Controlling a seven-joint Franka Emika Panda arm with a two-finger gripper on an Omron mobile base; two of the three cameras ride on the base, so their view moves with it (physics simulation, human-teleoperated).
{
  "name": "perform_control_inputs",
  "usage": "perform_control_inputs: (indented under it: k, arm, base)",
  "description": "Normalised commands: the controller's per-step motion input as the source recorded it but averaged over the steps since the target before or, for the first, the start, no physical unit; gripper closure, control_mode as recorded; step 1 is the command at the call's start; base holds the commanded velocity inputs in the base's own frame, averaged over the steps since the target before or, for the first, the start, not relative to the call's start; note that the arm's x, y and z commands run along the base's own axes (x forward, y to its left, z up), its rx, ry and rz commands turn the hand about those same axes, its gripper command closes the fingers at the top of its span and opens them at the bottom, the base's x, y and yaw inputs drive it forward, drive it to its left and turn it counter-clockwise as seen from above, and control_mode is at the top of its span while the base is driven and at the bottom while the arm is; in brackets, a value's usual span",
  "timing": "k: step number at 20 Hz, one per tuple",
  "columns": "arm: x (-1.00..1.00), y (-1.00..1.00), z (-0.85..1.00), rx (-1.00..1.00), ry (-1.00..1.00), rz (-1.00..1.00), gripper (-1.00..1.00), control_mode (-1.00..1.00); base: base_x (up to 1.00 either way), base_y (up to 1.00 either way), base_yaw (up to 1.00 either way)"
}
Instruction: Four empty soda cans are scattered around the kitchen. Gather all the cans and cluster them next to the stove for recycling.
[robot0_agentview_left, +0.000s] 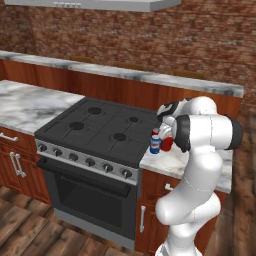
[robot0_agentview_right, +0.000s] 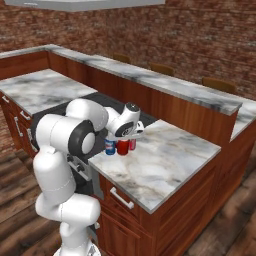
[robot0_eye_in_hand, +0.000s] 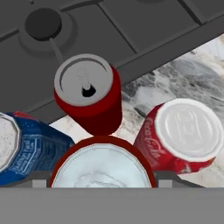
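Observation:
Four soda cans stand clustered on the marble counter (robot0_agentview_right: 170, 155) just right of the black stove (robot0_agentview_left: 100, 127). In the hand view a red can (robot0_eye_in_hand: 87, 92) stands by the stove's edge (robot0_eye_in_hand: 131, 26), another red can (robot0_eye_in_hand: 183, 133) is to the right, and a blue can (robot0_eye_in_hand: 26, 146) is at the left. My gripper (robot0_eye_in_hand: 103, 181) comes down from above, and its jaws hug the sides of the nearest red can (robot0_eye_in_hand: 103, 168). From the base views, the gripper (robot0_agentview_right: 125, 139) sits over that red can (robot0_agentview_right: 122, 148), beside the blue can (robot0_agentview_left: 155, 144).
A raised marble ledge (robot0_agentview_left: 150, 77) runs behind the stove and counter. More marble counter (robot0_agentview_left: 30, 102) lies left of the stove. A range hood (robot0_agentview_left: 100, 5) hangs overhead. The counter's right end (robot0_agentview_right: 212, 147) drops off to the wooden floor.

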Motion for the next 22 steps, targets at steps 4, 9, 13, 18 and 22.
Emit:
perform_control_inputs:
  k: [4,9,13,18,22]
  arm:
    - [-0.3,0.05,-0.16,0.0,0.01,0.0,-1.0,-1.0]
    - [-0.27,0.09,-0.18,0.0,0.01,0.0,-1.0,-1.0]
    - [-0.17,0.02,-0.09,0.0,0.0,0.0,-1.0,-1.0]
    - [-0.09,0.02,-0.02,0.0,0.0,0.0,-1.0,-1.0]
    - [0.0,-0.02,0.19,0.0,0.03,0.0,-1.0,-1.0]
  base:
    - [0.0,0.0,0.0]
    - [0.0,0.0,0.0]
    - [0.0,0.0,0.0]
    - [0.0,0.0,0.0]
    - [0.0,0.0,0.0]
